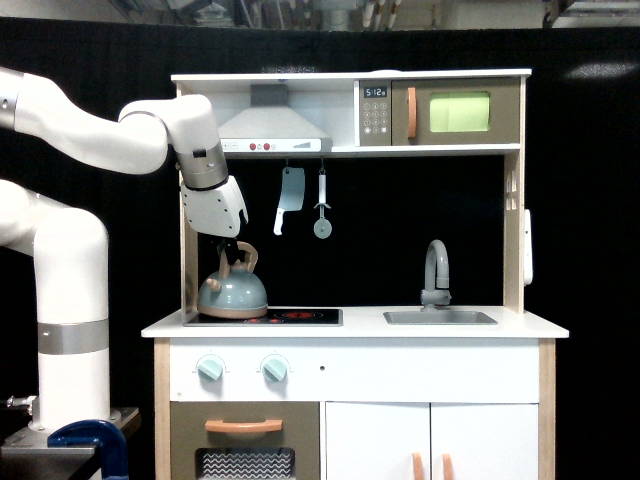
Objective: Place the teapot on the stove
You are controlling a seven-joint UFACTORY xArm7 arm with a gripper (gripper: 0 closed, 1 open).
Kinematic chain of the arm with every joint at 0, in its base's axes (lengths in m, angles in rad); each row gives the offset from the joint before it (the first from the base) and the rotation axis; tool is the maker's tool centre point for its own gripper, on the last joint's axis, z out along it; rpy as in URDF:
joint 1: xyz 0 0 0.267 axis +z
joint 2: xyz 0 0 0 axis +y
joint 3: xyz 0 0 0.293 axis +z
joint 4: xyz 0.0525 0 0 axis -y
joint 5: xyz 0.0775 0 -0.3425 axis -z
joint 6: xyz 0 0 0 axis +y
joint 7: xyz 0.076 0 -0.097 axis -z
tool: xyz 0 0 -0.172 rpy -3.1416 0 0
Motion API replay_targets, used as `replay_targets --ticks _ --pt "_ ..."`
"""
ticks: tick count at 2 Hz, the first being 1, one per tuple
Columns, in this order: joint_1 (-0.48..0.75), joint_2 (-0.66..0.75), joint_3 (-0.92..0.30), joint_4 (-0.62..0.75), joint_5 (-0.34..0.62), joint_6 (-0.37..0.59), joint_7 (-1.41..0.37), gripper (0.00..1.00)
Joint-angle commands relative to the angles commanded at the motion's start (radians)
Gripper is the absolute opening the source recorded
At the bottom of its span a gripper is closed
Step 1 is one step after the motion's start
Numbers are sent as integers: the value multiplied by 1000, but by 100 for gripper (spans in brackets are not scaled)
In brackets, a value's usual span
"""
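The blue-grey teapot (pixel 232 294) with its tan loop handle stands upright at the left end of the black stove (pixel 300 317), its base on or just above the glass. My gripper (pixel 228 243) comes down from the upper left and is shut on the top of the handle. The fingertips are partly hidden by the handle and the dark background.
The toy kitchen's left side post (pixel 188 250) stands close beside the teapot. A toy cleaver (pixel 288 195) and a utensil (pixel 322 215) hang under the hood shelf (pixel 270 150). The sink (pixel 440 318) and grey faucet (pixel 435 270) lie to the exterior view's right.
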Motion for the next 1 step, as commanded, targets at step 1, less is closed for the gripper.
replay_targets --ticks 1 --pt "20 17 -6 -10 -2 -32 -1 100"
